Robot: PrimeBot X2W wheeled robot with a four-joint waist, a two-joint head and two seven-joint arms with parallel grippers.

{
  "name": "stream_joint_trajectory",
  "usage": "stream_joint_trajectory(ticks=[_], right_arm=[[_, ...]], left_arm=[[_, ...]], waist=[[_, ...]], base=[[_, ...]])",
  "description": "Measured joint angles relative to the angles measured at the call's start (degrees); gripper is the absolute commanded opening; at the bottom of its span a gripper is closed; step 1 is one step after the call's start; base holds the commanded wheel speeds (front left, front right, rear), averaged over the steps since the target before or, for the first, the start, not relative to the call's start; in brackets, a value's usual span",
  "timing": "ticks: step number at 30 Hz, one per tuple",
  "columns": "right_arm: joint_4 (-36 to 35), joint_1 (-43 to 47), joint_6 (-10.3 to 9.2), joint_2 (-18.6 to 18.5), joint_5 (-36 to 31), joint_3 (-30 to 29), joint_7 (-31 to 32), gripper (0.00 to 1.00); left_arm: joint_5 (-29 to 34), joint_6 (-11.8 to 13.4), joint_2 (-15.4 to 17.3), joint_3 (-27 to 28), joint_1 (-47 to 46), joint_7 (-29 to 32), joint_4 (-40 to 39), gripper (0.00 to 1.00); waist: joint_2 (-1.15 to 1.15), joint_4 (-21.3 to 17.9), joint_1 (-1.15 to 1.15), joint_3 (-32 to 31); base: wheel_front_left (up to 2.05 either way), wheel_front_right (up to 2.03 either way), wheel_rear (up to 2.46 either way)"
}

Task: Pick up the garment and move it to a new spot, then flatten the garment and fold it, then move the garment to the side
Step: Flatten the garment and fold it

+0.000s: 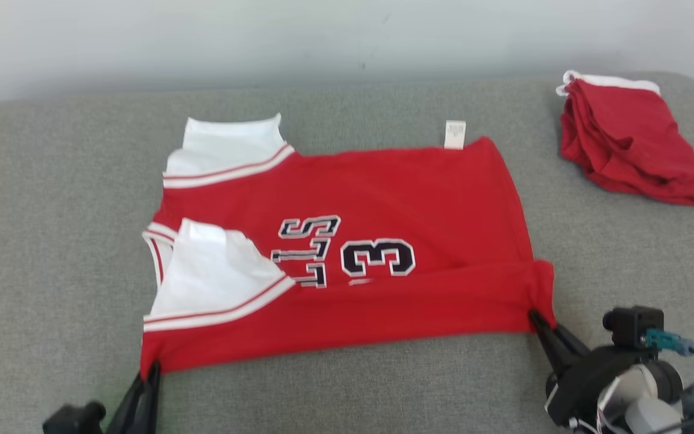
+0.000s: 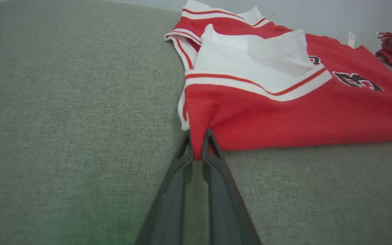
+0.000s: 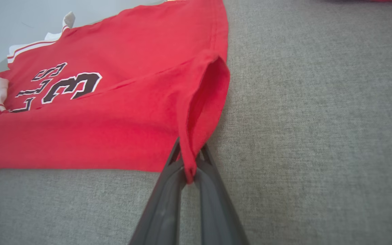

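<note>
The garment (image 1: pixel 383 199) is a red jersey with white trim and a dark number, spread on the grey cushion. Its near edge is folded over onto the front. At the near left corner my left gripper (image 1: pixel 152 366) is shut on the red cloth, and the left wrist view shows the garment (image 2: pixel 284 115) pinched between the tips of the left gripper (image 2: pixel 197 137). My right gripper (image 1: pixel 534 316) is shut on the near right corner. In the right wrist view a fold of the garment (image 3: pixel 121 126) runs down between the fingers of the right gripper (image 3: pixel 188 149).
A second red piece of clothing (image 1: pixel 630 144) with a white edge lies bunched at the far right of the cushion (image 1: pixel 52 211). A pale wall rises behind the cushion. Bare grey fabric runs along the left side and the near edge.
</note>
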Motion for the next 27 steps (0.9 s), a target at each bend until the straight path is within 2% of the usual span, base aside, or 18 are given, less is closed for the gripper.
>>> stream_joint_trajectory(ticks=[5, 13, 27], right_arm=[[-4.8, 4.9, 0.01, -2.5, 1.6, 0.7, 3.0, 0.00], [-10.5, 12.0, 0.01, -5.0, 2.9, -2.0, 8.8, 0.00], [-16.1, 19.6, 0.01, -3.3, 0.4, -8.7, 14.2, 0.00]], left_arm=[[-0.1, 0.5, -1.1, 1.8, 5.8, 0.0, -4.4, 0.00], [-0.5, 2.0, -3.7, 2.5, 14.2, 0.0, -9.9, 0.00], [-1.0, 2.5, -4.9, 1.9, 17.3, 0.0, -10.6, 0.00]], waist=[[0.00, 0.2, 0.00, -2.3], [0.00, 0.5, 0.00, -4.2], [0.00, 1.6, 0.00, -5.2]], base=[[0.00, 0.00, 0.00], [0.00, 0.00, 0.00], [0.00, 0.00, 0.00]])
